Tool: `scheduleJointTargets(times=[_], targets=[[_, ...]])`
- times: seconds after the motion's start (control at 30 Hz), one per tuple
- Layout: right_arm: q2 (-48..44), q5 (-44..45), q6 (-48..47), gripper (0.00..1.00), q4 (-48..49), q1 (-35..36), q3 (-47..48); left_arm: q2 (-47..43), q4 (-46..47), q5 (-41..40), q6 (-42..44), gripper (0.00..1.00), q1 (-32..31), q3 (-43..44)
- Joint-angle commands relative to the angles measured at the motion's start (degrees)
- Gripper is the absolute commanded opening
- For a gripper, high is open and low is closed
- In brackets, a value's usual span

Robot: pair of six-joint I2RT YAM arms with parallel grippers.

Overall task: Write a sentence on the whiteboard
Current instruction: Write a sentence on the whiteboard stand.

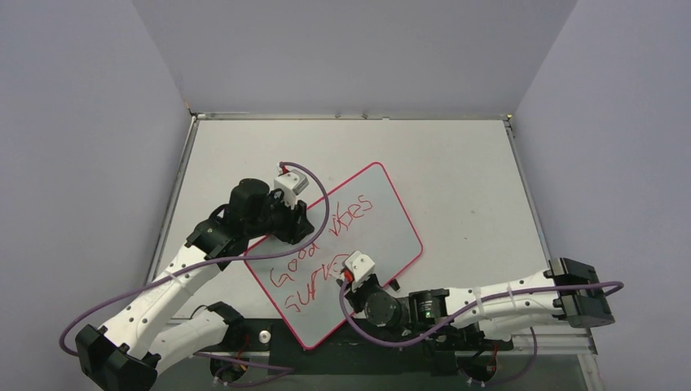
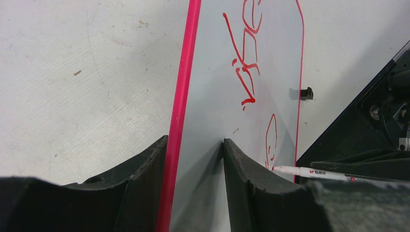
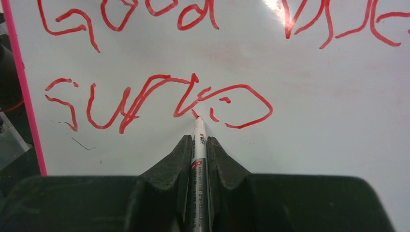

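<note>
**1. Right hand** (image 3: 197, 141). Nearest the arm bases, it is extended from the right over the near long edge of the whiteboard (image 1: 387, 220). Its fingers are clamped together on a marker (image 3: 198, 162) with a white-and-grey barrel, held lengthwise between them with the tip projecting forward. The tip is pressed to the writing face on the second written line, where the last letter meets an unclosed loop.

**2. Sentence** (image 1: 326, 248). Red handwriting is set in two lines on the whiteboard. The upper line is read as "Good vibes". The lower line is a scrawl, roughly "SURK" followed by the loop. In the overhead view both lines run diagonally, rising from near left to far right.

**3. Whiteboard.** Glossy white with rounded corners, it is bounded by a thin pink-red frame (image 2: 180, 96). It is placed askew on the counter (image 1: 464, 171), with one corner turned toward the bases. One small black clip (image 2: 306, 93) is seen on the long edge opposite the left hand.

**4. Left hand** (image 2: 195, 145). It is closed on the far-left long edge of the whiteboard. The frame is caught between the fingers, one finger on the writing face and the other on the outer side. Whether that edge is raised off the counter cannot be told.

**5. Counter.** Pale grey and lightly scuffed.
</note>
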Motion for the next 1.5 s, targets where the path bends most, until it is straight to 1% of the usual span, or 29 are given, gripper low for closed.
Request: scheduleJointTargets(times=[0.0, 0.17, 0.3, 0.43, 0.53, 0.6, 0.77, 1.07, 1.47], targets=[[-2.27, 4.98, 2.76, 0.0, -2.5, 0.22, -1.46, -0.95, 3.12, -2.77, 2.27, 0.0, 0.08, 1.46], [-3.23, 8.33, 3.65, 0.0, -5.7, -0.97, -1.72, -0.85, 3.13, -2.86, 2.25, 0.0, 0.08, 1.38], [-4.48, 9.33, 3.89, 0.0, -8.81, -2.75, -1.75, -0.74, 3.13, -2.95, 2.26, 0.0, 0.09, 1.37], [-8.1, 10.3, 2.65, 0.0, -10.52, -3.13, -1.57, -0.68, 3.14, -3.02, 2.26, 0.0, 0.08, 1.41], [-10.6, 10.26, 1.32, 0.0, -11.05, -4.2, -1.48, -0.78, 3.07, -3.08, 2.26, 0.0, 0.12, 1.38], [-11.86, 7.83, 1.01, 0.0, -11.02, -6.65, -1.42, -0.87, 3.0, -3.12, 2.3, 0.0, 0.08, 1.34], [-12.62, 3.1, -0.53, 0.0, -7.8, -11.33, -1.42, -0.86, 2.99, -3.3, 2.33, 0.0, 0.13, 1.31], [-8.93, -2.16, -4.2, 0.0, -1.47, -11.91, -0.09, -0.83, 3.08, -3.43, 2.35, 0.0, 0.08, 1.35], [-6.29, -3.84, -5.85, 0.0, 1.4, -13.99, 1.12, -0.89, 3.05, -3.56, 2.35, 0.0, 0.12, 1.36]])
